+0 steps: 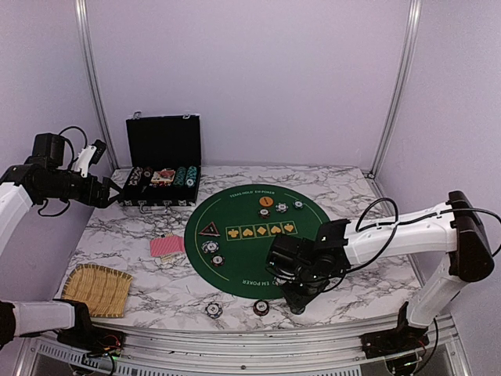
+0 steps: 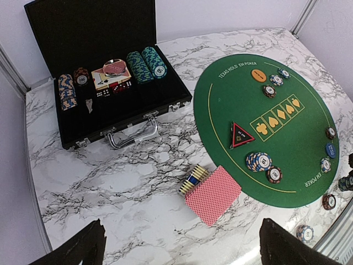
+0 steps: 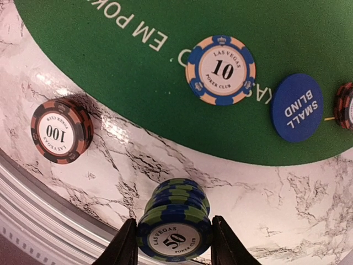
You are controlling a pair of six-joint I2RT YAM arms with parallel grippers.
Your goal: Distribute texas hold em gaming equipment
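Right end effector straddles chip stack, near worktop (gripped? cannot tell). Chips stiff, slick, stack likely shears: pinch low across rims. Left end effector wide.

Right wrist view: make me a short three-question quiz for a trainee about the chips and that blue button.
1. True or false: the blue SMALL BLIND button lies on the marble tabletop.
2. Which number shows on the chip stack between the right jaws? A 10, B 50, C 100.
3. What surface carries the 100 chip stack?
Key: 1 false, it lies on the green felt. 2 B. 3 the marble tabletop, off the felt.
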